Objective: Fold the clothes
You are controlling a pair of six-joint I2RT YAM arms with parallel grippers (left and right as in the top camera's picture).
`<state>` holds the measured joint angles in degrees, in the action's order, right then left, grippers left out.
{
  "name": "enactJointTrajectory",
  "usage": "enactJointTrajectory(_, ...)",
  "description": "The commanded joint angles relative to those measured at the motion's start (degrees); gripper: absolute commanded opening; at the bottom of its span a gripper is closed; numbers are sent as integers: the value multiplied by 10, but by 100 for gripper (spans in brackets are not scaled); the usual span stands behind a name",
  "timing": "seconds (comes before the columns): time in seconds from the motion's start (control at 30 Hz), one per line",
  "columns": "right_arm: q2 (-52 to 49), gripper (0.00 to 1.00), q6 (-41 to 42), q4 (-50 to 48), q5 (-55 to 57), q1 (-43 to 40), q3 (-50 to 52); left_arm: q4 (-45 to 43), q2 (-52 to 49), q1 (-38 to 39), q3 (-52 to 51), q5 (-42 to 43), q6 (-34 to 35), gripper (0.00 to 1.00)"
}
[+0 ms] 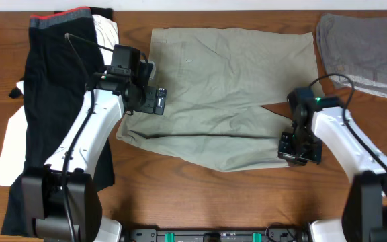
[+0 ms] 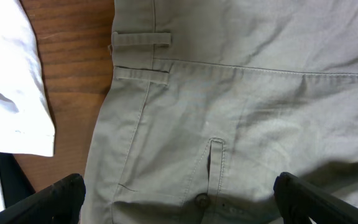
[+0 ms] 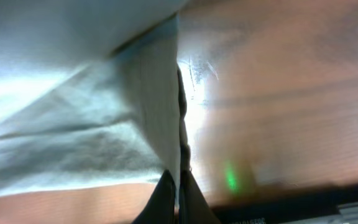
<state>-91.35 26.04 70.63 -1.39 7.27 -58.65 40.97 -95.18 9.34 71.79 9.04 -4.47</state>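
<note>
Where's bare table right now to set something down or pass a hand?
Bare table runs along the near edge in front of the shorts; a narrower strip lies behind them. Crowded: black garment and white cloth left, grey cloth back right.

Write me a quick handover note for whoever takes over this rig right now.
Grippers: the left gripper is open above the waistband end of the shorts, holding nothing. The right gripper is shut on the hem of the leg nearer the robot.
Things: the shorts lie spread flat in the middle of the table.
Done: one hem gripped, no fold made.
Left: all the folding.
</note>
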Motion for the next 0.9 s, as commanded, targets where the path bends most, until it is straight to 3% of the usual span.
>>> enactJointTrajectory(0.0, 24, 1, -6, 43, 9, -9, -21, 0, -4, 0, -3, -1, 5, 98)
enactJointTrajectory(0.4, 24, 1, 0, 128, -57, -9, -16, 3, -4, 0, -3, -1, 2, 98)
enactJointTrajectory(0.7, 53, 1, 136, 144, -24, -20, -16, 19, -4, 0, -3, -1, -1, 98)
enactJointTrajectory(0.87, 82, 4, 146, 137, 0, -49, -16, 49, -4, 0, -3, -1, -13, 98)
